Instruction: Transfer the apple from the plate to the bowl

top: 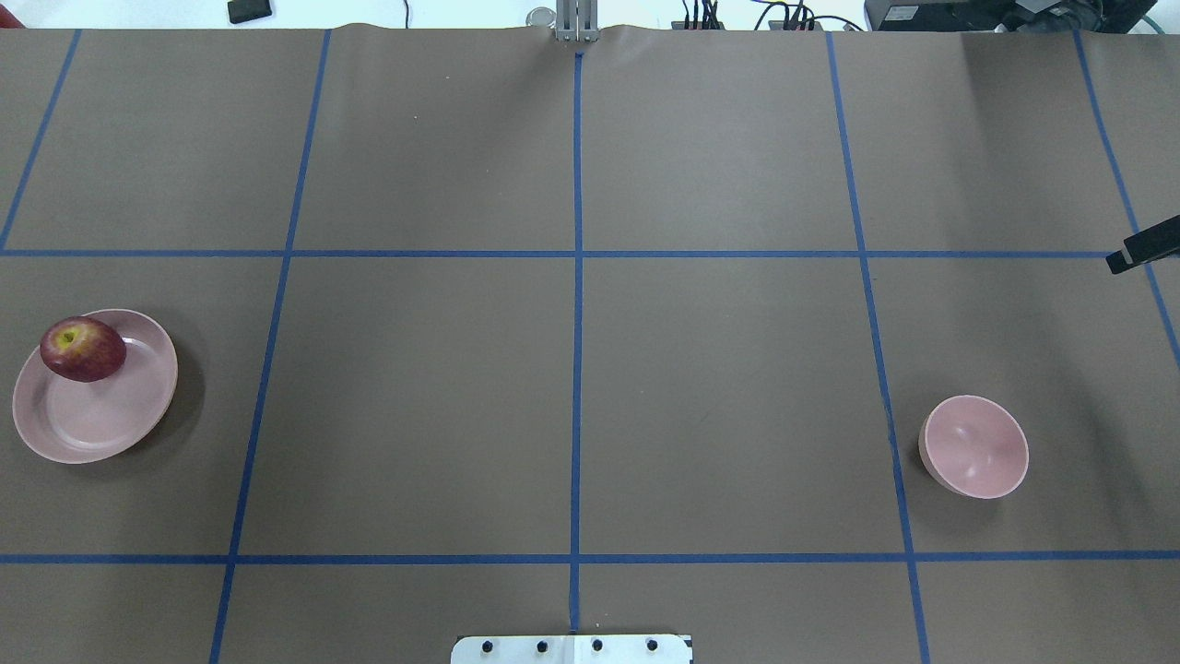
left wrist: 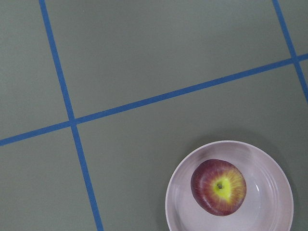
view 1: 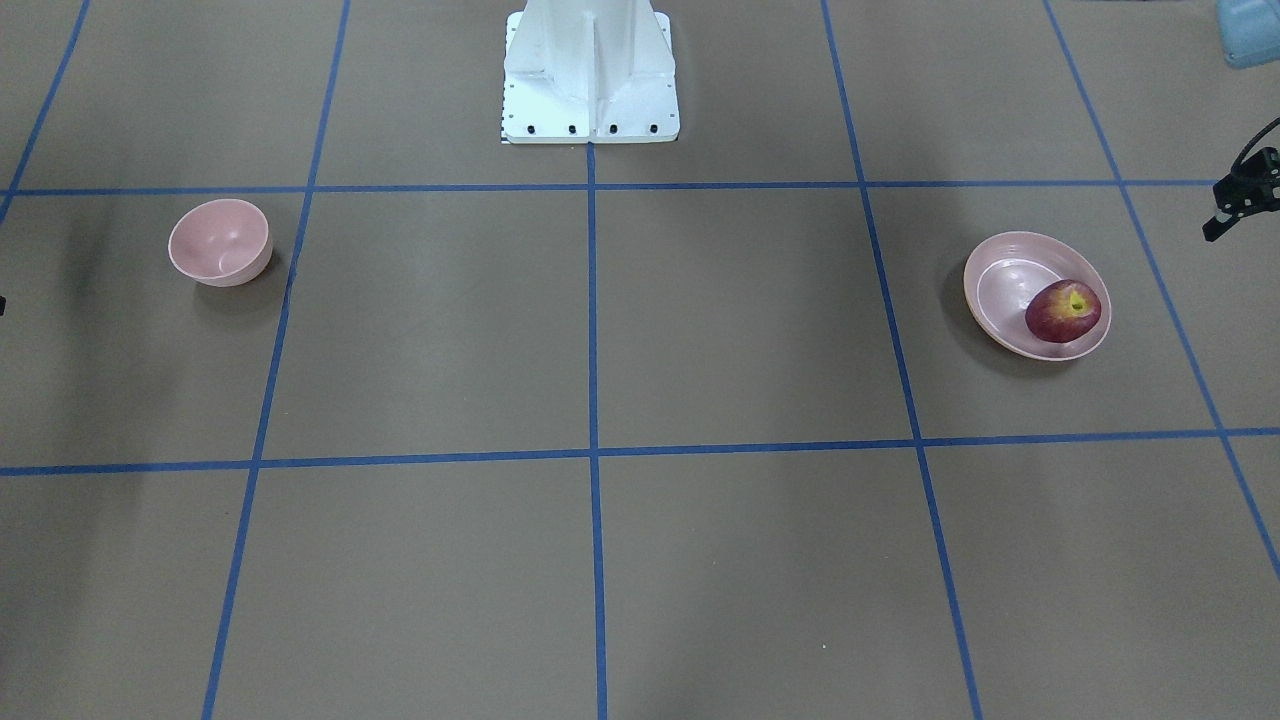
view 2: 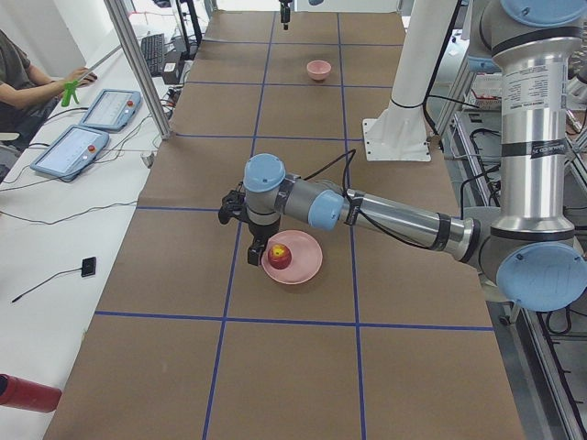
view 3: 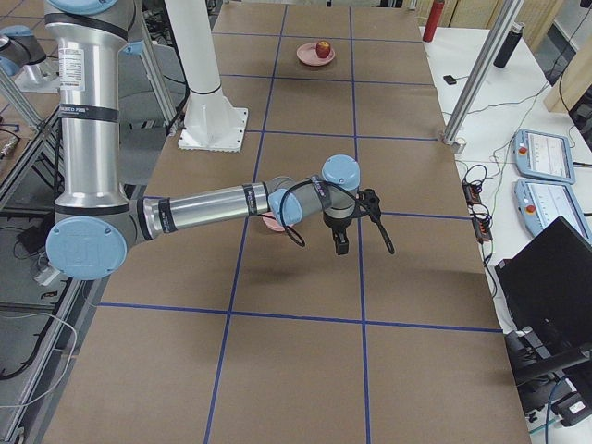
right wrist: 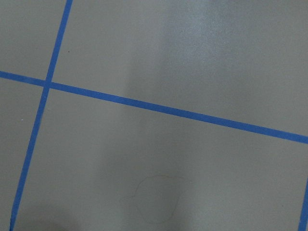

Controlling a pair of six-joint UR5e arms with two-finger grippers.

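The dark red apple [view 1: 1063, 311] lies in the wide pink plate [view 1: 1000, 285], against its rim; both also show in the left wrist view, apple [left wrist: 219, 186] and plate [left wrist: 269, 211]. The deep pink bowl [view 1: 220, 243] stands empty far across the table, seen from overhead too [top: 975, 446]. My left gripper [view 2: 255, 252] hangs above the table just beside the plate, apart from the apple; only part of it shows at the front view's edge [view 1: 1238, 198]. My right gripper [view 3: 339, 240] hovers off the table near the bowl. I cannot tell whether either is open or shut.
The brown table is marked with a grid of blue tape lines [top: 577, 369]. A white stand is at the table's middle edge. Operators' tablets [view 2: 73, 151] and cables lie on a side bench. A red bottle [view 2: 27, 392] lies there too.
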